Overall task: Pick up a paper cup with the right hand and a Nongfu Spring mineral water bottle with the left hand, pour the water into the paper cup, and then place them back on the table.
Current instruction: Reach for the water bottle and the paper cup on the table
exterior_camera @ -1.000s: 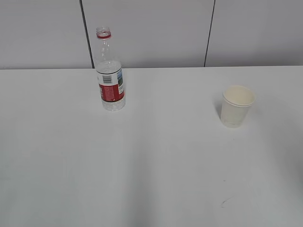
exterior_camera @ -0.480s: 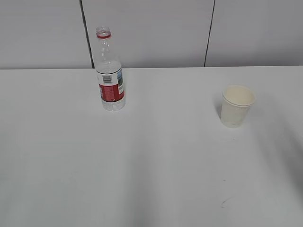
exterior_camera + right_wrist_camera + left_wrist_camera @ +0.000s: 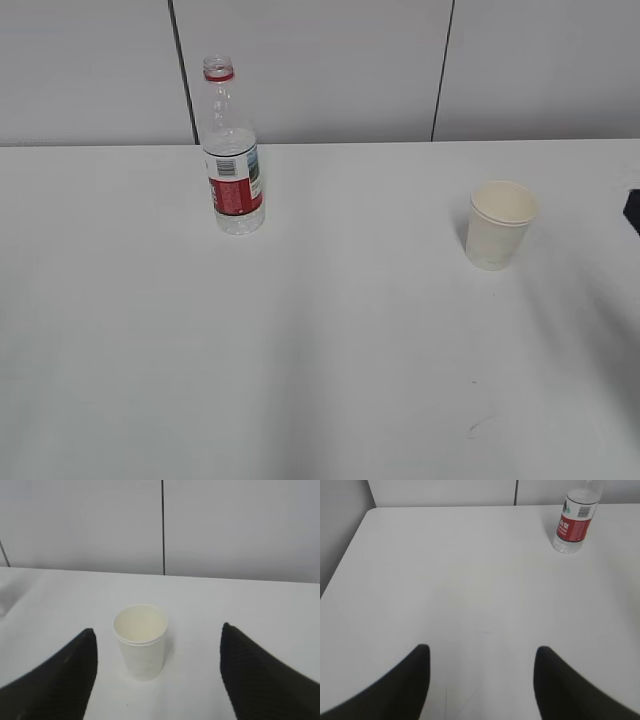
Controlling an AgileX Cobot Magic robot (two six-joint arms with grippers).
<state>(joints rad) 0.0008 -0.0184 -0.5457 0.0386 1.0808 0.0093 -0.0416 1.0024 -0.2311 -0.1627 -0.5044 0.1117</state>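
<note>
The left gripper [image 3: 482, 680] hangs well above the bare worktop [image 3: 320, 340], its fingers spread and holding nothing; in the left wrist view the bottle [image 3: 576, 517] stands far ahead of it and off to the right. In the exterior view the bottle [image 3: 232, 150] stands upright, uncapped, toward the back left of the worktop, well left of the cup [image 3: 500, 224]. The cup stands upright and apart from everything. A small dark scuff [image 3: 474, 428] marks the worktop nearer the camera than the cup. The right gripper [image 3: 157, 675] faces the cup [image 3: 140, 641], fingers spread wide to either side, not touching it. Only a dark sliver shows at the exterior view's right edge, right of the cup.
</note>
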